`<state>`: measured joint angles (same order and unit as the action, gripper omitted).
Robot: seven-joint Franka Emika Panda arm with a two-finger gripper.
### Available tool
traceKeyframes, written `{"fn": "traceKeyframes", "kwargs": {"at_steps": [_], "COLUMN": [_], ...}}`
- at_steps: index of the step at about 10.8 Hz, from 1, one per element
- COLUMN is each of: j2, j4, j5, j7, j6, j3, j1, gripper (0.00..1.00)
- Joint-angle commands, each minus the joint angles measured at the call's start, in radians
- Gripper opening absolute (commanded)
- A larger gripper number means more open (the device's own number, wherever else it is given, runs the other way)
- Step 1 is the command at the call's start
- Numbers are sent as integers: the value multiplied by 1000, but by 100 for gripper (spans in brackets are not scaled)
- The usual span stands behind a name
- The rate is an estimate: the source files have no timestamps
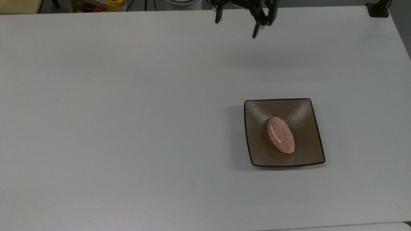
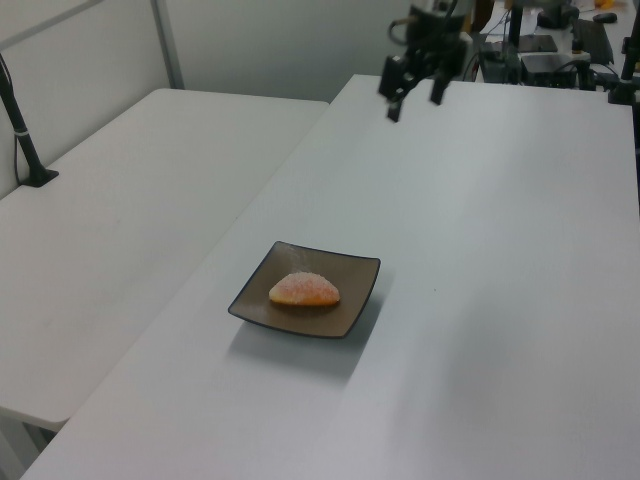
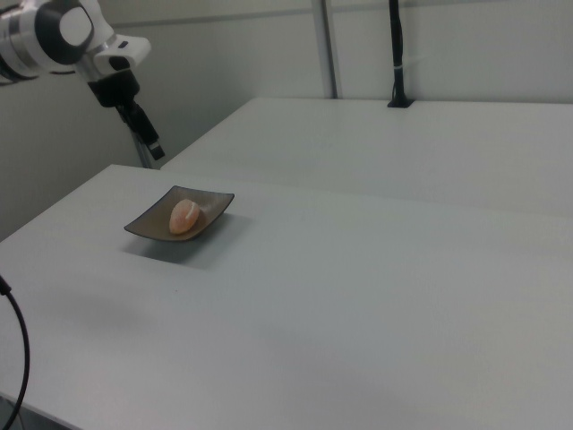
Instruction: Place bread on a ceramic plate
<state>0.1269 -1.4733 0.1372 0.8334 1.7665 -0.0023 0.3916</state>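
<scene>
The bread (image 1: 281, 135), an orange-pink speckled oval bun with a thin white stripe, lies on the square brown ceramic plate (image 1: 257, 147) at the top view's right. Both also show in the left view, bread (image 2: 304, 289) on plate (image 2: 357, 283), and in the right view, bread (image 3: 184, 216) on plate (image 3: 148, 226). My gripper (image 1: 236, 29) hangs open and empty high above the table's far edge, well away from the plate. In the left view the gripper (image 2: 415, 106) is up at the back, and in the right view the gripper (image 3: 154, 149) is behind the plate.
A container of colourful fruit (image 1: 96, 4) sits past the table's far edge at the top view's upper left. A black clamp (image 1: 379, 9) is at the far right corner. A second white table (image 2: 130, 180) adjoins on the left view's left.
</scene>
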Motion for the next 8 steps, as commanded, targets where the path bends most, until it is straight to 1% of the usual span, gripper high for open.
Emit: {"fn": "traceKeyframes", "kwargs": {"at_steps": [1,2,3,5,7,8], "j2": [-151,-186,-206,-227,-227,-225], "j4": [-106,-136,-140,-150,-160,-160], "j5": [-88,-131,-168,-198,-234,-237], "j7": [-63,-132,-196,-352,-597,-693], "j6": [-122,-139,-180,-205,-193,-191], "j3": [-2,-2,-2,-2,-4,-4], "j1": [-65,-97,-134,-200,-252,-264], "gripper": [100,100,100,100,100,100]}}
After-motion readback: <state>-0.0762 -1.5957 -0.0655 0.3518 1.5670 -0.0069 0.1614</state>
